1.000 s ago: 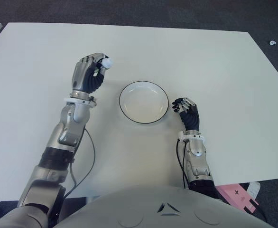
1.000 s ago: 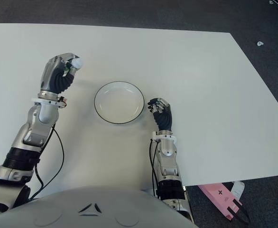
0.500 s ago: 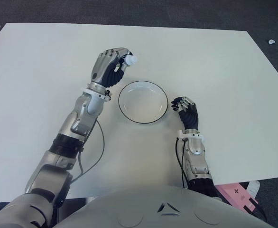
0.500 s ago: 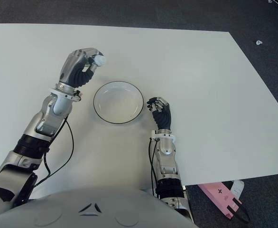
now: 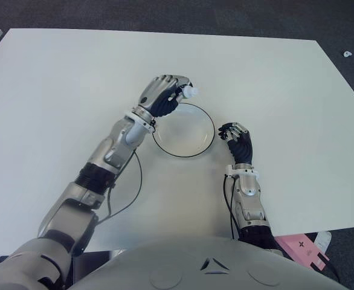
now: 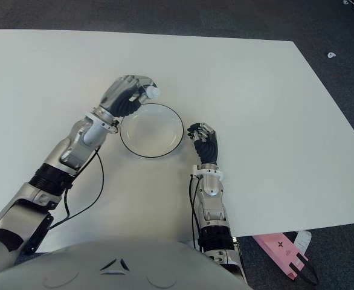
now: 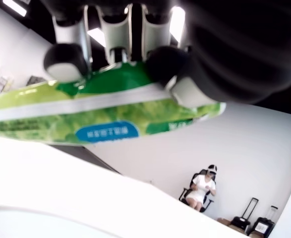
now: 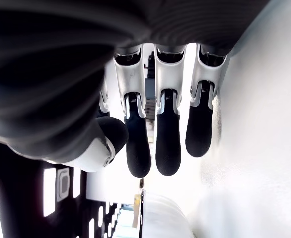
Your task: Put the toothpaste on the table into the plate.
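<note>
My left hand hangs over the far left rim of the plate, its fingers curled around the toothpaste. In the left wrist view the toothpaste is a green tube with a white stripe and a blue label, pinched under the fingers. Its white cap pokes out of the fist toward the plate's far edge. The plate is white with a dark rim and has nothing in it. My right hand shows just right of the plate with its fingers curled on nothing.
The white table spreads wide around the plate. A pink object lies on the floor past the near right table edge. In the left wrist view a seated person shows far off.
My left hand has carried the toothpaste rightward from the table's left part to the plate's far left rim. The right hand has stayed still.
</note>
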